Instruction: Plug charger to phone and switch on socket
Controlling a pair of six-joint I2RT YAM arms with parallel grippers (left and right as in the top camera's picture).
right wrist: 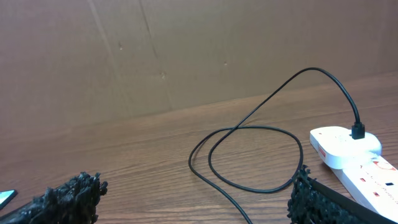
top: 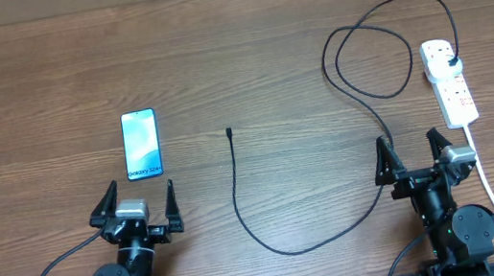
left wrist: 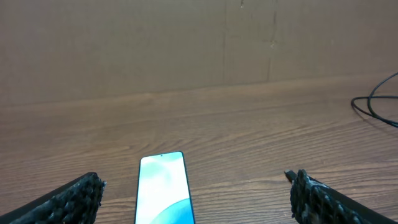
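Observation:
The phone (top: pixel 141 144) lies flat on the table at the left, screen lit; it also shows in the left wrist view (left wrist: pixel 163 190). The charger cable (top: pixel 286 246) runs from its connector tip (top: pixel 229 133) at mid-table, curves down and right, loops at the back (right wrist: pixel 255 155), and ends in a black plug (top: pixel 450 62) seated in the socket strip (top: pixel 449 80), also in the right wrist view (right wrist: pixel 348 146). My left gripper (top: pixel 136 204) is open and empty just below the phone. My right gripper (top: pixel 414 155) is open and empty, below the strip and over the cable.
The strip's white cord (top: pixel 493 195) runs down the right side past my right arm. A brown cardboard wall (left wrist: pixel 186 43) stands along the table's far edge.

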